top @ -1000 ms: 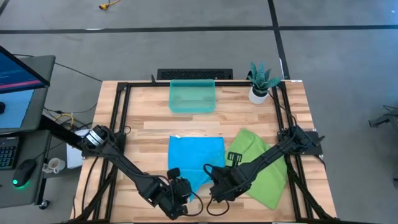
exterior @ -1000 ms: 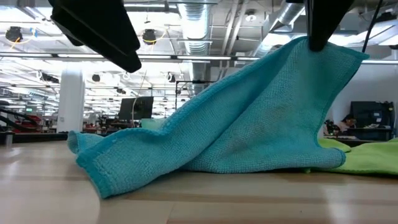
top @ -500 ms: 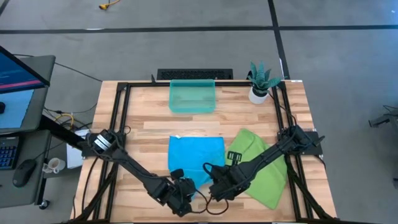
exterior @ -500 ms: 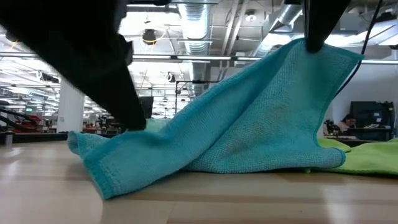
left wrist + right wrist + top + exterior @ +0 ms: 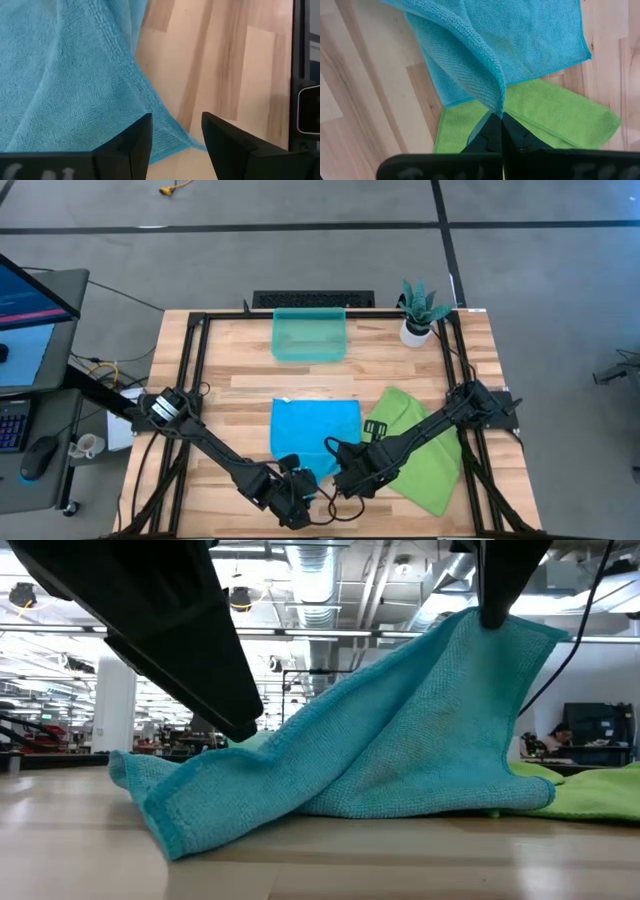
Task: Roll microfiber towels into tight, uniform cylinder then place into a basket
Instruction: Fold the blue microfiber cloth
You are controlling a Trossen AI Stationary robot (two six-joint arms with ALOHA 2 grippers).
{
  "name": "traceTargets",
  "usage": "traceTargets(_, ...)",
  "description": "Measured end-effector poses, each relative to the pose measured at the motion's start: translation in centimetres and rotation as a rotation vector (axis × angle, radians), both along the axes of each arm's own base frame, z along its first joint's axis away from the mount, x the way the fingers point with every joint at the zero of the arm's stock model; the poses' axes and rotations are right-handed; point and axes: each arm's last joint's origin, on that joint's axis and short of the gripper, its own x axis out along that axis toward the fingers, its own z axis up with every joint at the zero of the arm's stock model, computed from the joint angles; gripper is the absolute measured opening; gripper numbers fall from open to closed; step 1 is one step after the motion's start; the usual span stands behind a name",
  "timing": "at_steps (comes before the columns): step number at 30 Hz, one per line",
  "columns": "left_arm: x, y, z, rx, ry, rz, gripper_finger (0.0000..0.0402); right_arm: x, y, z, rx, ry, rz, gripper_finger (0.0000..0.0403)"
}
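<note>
The sky-blue towel (image 5: 315, 430) lies on the table's near middle, with its near right corner raised. My right gripper (image 5: 495, 127) is shut on that corner, seen high in the low view (image 5: 497, 615). My left gripper (image 5: 175, 132) is open just above the towel's near left corner (image 5: 192, 146), one finger on either side; I cannot tell whether it touches. The lime-green towel (image 5: 420, 445) lies flat to the right of the blue one. The teal basket (image 5: 310, 335) stands at the far middle. My right gripper pinches the blue towel's near right corner (image 5: 498, 107) between its two shut fingers, which come from above and point steeply down. The corner is lifted clear of the table. The cloth slopes down from it to the rest of the towel (image 5: 330, 780), which lies on the wood.
A white pot with a green plant (image 5: 418, 315) stands at the far right. A black frame rail (image 5: 190, 380) runs along the table's sides. Bare wood (image 5: 240, 395) lies left of the blue towel and between the towels and the basket.
My left gripper has come down and a little toward the table's right, onto the blue towel's near left corner, staying open. The right gripper has kept the raised corner where it was.
</note>
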Motion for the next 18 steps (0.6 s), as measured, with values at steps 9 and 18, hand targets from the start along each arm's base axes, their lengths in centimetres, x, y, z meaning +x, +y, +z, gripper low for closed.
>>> traceTargets(9, 1.1, 1.3, -1.4, -0.01, 0.07, -0.032, 0.0162, -0.1, 0.0, 0.0, 0.013, 0.018, 0.005, 0.0006)
traceTargets(18, 0.9, 1.3, -1.5, -0.019, 0.102, -0.047, 0.013, -0.1, -0.2, 0.0, 0.01, 0.025, 0.001, 0.0006)
